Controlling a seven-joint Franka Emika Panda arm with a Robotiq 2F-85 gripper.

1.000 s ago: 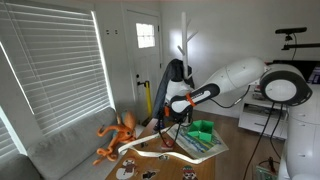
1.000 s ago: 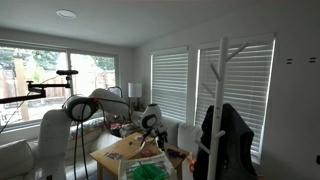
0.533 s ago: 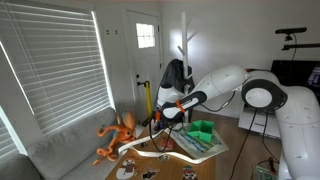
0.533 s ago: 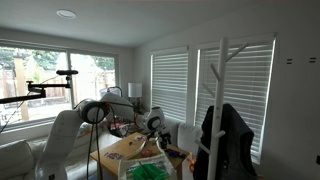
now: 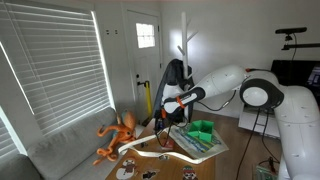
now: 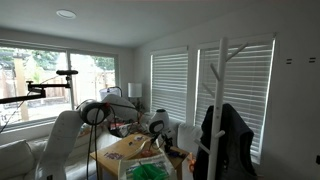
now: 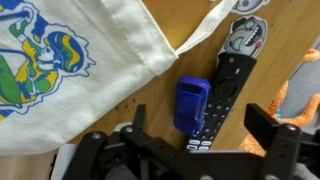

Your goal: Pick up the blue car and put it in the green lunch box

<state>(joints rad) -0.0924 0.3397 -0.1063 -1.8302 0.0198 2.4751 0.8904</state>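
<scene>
Wrist view: bare wood tabletop [image 7: 150,100], w/ a cream printed cloth bag [image 7: 70,60] filling the 10 o'clock corner and a black remote [image 7: 228,95] lying lengthwise near centre. An orange plush toy [image 7: 306,85] pokes in at 3 o'clock. Both exterior views show a living rm: slatted blinds [image 5: 55,70] over the windows, a white door [image 5: 146,45], a white coat rack [image 6: 222,95] w/ a dark jacket [image 6: 226,135] on it, and a grey sofa [image 5: 55,150] beside the low table.

The blue car [image 7: 190,103] sits upright at the remote's 9 o'clock edge, overlapping it; can't tell if it rests on the remote. The gripper [image 7: 198,120] is spread wide and holds nothing. Its fingers stand at approx 9 and 3 o'clock of the car, apart from it, w/ the car at 12 o'clock of the gripper body.

In an exterior view the green lunch box [image 5: 203,130] is on the table at approx 4 o'clock of the gripper, near but apart.
</scene>
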